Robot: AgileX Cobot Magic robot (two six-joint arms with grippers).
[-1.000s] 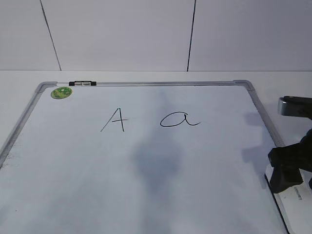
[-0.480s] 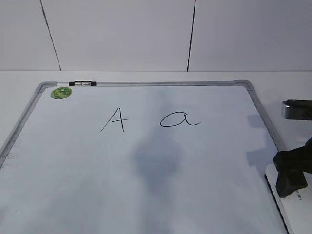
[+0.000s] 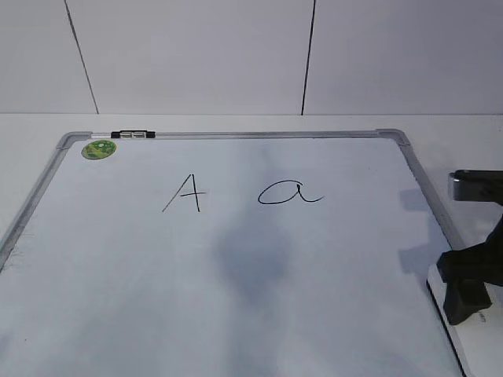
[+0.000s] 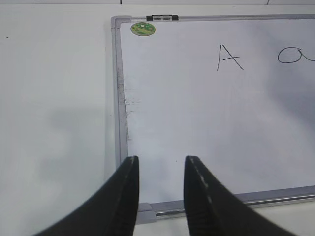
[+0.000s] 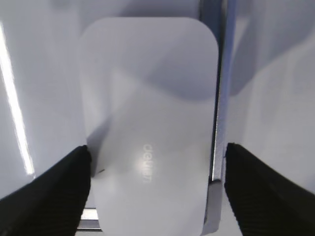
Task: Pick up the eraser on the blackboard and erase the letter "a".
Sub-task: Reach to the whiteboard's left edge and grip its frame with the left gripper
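The white eraser with grey lettering lies at the blackboard's near right corner, against the grey frame. It shows partly in the exterior view. My right gripper is open and straddles the eraser: the left finger is at its left edge, the right finger stands apart beyond the frame. In the exterior view this gripper hangs just over the eraser. The cursive letter "a" sits at mid board, also in the left wrist view. My left gripper is open and empty above the board's near left corner.
A capital "A" is drawn left of the "a". A green sticker and a black-and-silver clip sit at the board's far left corner. White tabletop surrounds the board; a white wall stands behind.
My right gripper has shifted slightly right and lowered closer onto the eraser. The board, the letters and the left gripper have not moved.
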